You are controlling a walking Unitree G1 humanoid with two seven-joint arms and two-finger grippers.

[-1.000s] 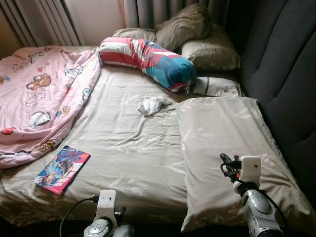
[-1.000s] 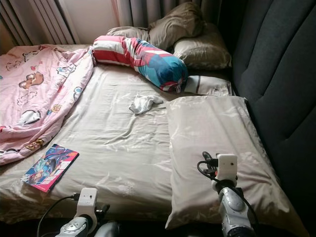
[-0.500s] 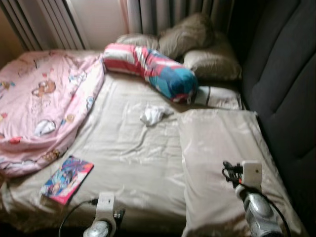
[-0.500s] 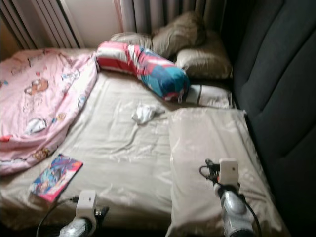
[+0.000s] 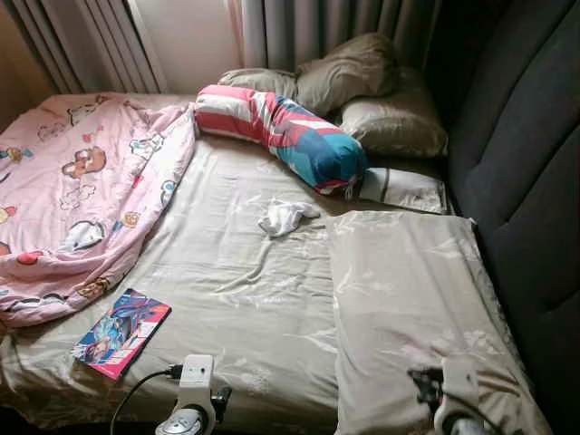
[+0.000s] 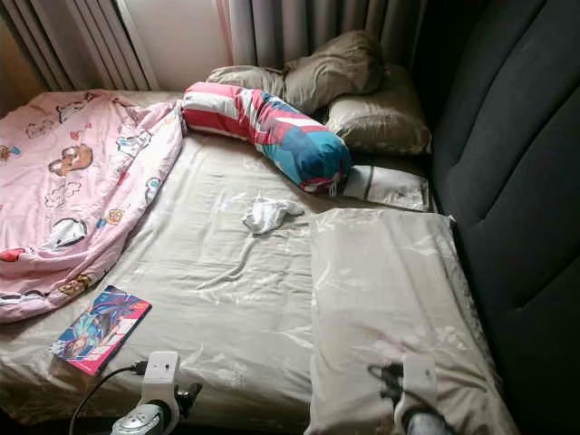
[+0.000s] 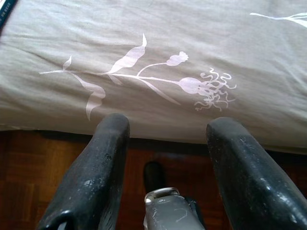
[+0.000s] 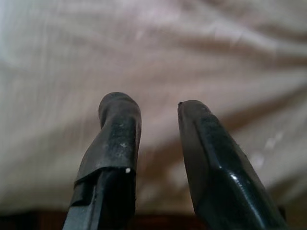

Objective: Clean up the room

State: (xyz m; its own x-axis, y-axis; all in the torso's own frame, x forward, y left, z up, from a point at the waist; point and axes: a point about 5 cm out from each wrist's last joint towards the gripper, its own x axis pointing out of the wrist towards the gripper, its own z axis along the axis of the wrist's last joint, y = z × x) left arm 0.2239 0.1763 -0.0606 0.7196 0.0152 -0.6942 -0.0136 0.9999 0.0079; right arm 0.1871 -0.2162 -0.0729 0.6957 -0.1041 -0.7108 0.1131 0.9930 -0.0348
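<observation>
Left wrist view shows the left pincer (image 7: 165,139) spread wide and empty at the bed (image 5: 254,299) edge; the right pincer (image 8: 153,115), part-open and empty, faces the pillow (image 5: 408,299), ready for tidying.

Both arms sit low at the near edge of the bed (image 5: 254,299). The left wrist pokes up just off the bed's near edge, a black cable trailing from it. The left end effector (image 7: 168,129) hangs beside that edge with its two black fingers spread wide, nothing between them. The right wrist rises over the bed's near right corner. The right end effector (image 8: 153,108) hovers close above the bed, fingers parted by a narrow gap, empty.
</observation>
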